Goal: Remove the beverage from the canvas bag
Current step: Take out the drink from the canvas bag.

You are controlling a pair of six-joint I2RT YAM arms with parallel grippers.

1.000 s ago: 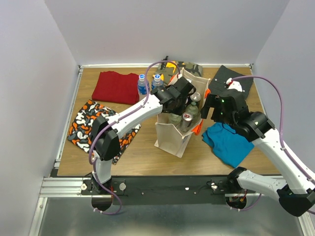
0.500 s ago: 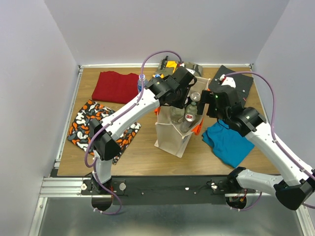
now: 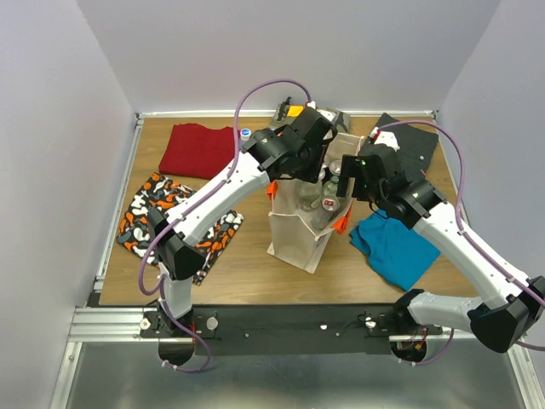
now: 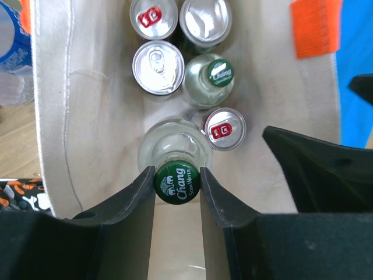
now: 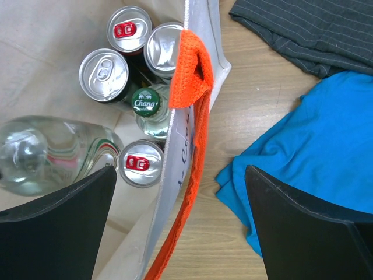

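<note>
The bag (image 3: 294,239) stands upright near the middle of the table (image 3: 247,273), mouth open. The left hand (image 4: 176,182) reaches into it from 10 o'clock, and its two fingers are clamped on the green cap of a clear glass bottle (image 4: 175,146). In the left wrist view the bottle sits inside the bag's walls at the 6 o'clock end. Four cans (image 4: 158,67) and a second green-capped bottle (image 4: 220,74) are packed toward 12 o'clock.

The right hand (image 5: 179,169) hangs over the bag's 3 o'clock rim with its fingers spread wide, holding nothing. The orange handle (image 5: 192,70) lies between them below.

Around the bag on the table:
- A blue cloth (image 3: 396,247) lies at 4 o'clock.
- A dark cloth (image 3: 413,141) lies at 2 o'clock.
- A red cloth (image 3: 200,152) lies at 10 o'clock.
- A patterned cloth (image 3: 145,213) lies at 9 o'clock.
</note>
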